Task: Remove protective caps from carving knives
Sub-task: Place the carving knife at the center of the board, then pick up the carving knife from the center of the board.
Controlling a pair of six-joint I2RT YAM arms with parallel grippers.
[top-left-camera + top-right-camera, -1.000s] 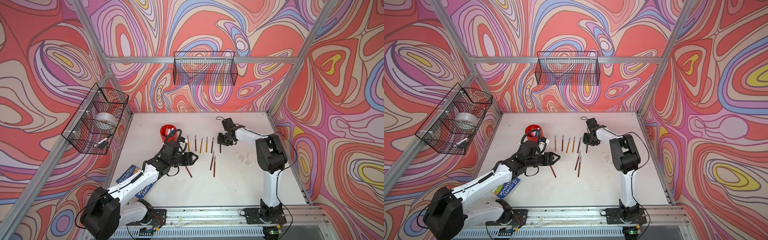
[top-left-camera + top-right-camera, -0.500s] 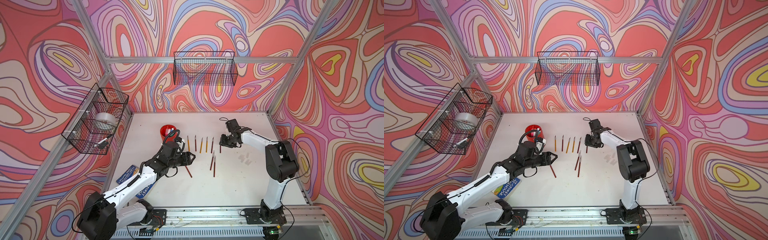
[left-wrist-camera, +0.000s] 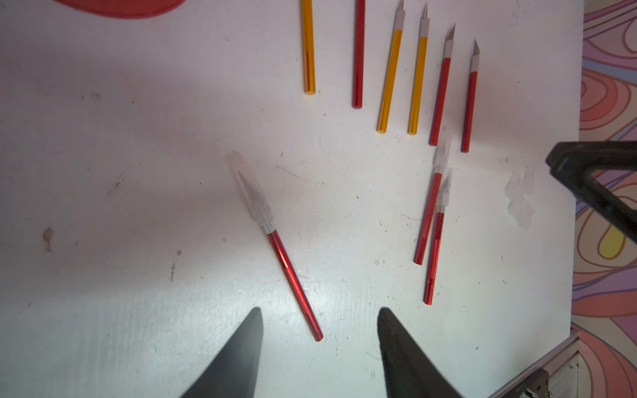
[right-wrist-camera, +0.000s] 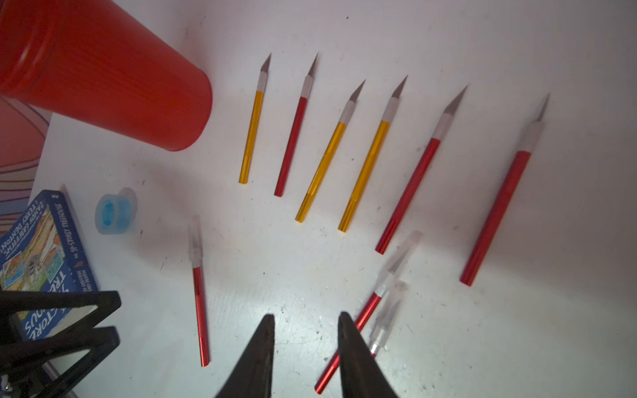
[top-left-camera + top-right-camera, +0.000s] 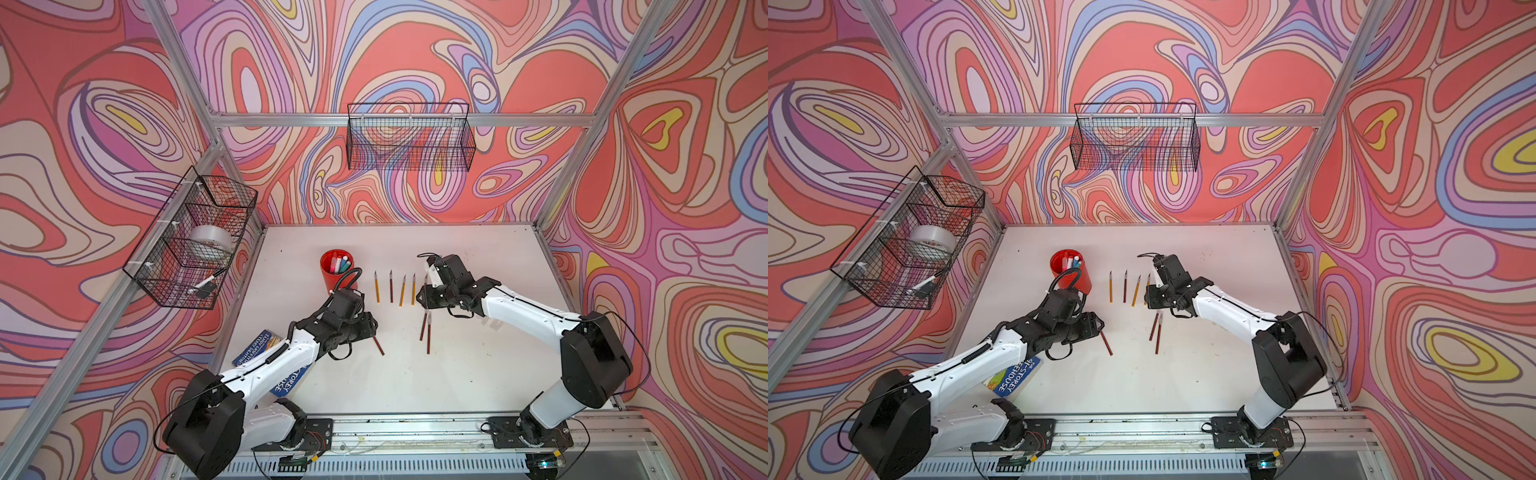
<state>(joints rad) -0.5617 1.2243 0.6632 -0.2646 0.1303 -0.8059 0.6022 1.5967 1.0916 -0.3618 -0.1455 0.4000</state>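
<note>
Nine knives [image 4: 365, 175] lie on the table [image 5: 457, 374]: six in a far row with bare blades, three nearer ones capped.

The coming move, as I judge it, turns on the lone knife [image 3: 287, 274] left of centre. It lies flat. Its long axis slants from the cap [image 3: 253, 193] at the far-left end to the handle's butt at the near-right end. In the wrist view that butt sits between the two fingers of the left gripper [image 3: 320, 312]. The jaws stand wide and empty, roughly crosswise to the handle, so a straight drop and a close should catch it. The left arm is plainly the nearer one; in both top views it hides the cap end.

The right gripper [image 4: 306, 317] hangs over the centre with a narrow gap and nothing in it. The capped pair [image 4: 367, 312] lies just beside one finger, handles toward near. Off to the right lie loose caps [image 3: 518, 196].

The book [image 4: 44, 248] at the near left reads "91-STOREY TREEHOUSE", with what seem to be the names Andy Griffiths and Terry Denton. The knives and the cup [image 4: 113, 79] bear no legible print.
</note>
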